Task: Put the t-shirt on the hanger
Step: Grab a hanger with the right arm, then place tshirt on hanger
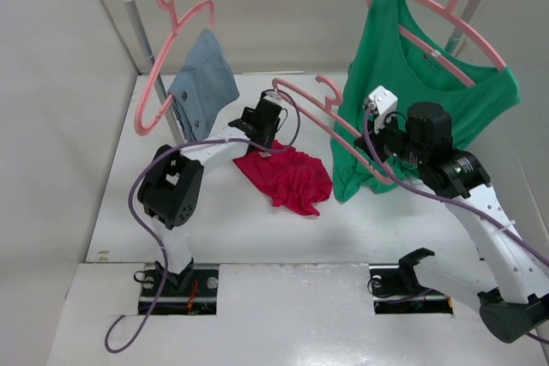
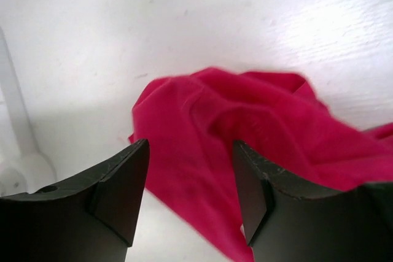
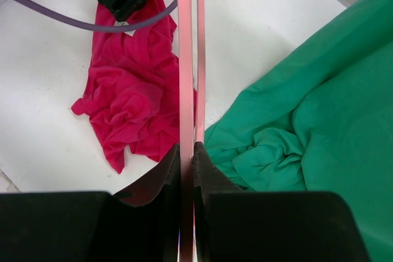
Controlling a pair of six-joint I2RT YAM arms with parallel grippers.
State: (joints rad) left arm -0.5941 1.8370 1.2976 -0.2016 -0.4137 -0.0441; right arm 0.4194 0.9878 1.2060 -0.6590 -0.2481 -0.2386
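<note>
right gripper (image 3: 187, 159) jaws pinched on hanger (image 3: 183, 59), held above table (image 1: 129, 229) | left gripper (image 2: 190, 179) jaws half apart over t-shirt (image 2: 245, 127) far-left edge, gripping nothing | t-shirt crumpled mid-table, bare surface left and near, green top (image 3: 319, 121) just right

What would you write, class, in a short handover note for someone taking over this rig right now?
Left gripper: open, low over the t-shirt, holding nothing.
Right gripper: shut on the hanger, held up off the table beside the green top.
T-shirt: crumpled on the table, not on the hanger.
Done: hanger in hand.
Left: grasp the t-shirt and thread it onto the hanger.
</note>
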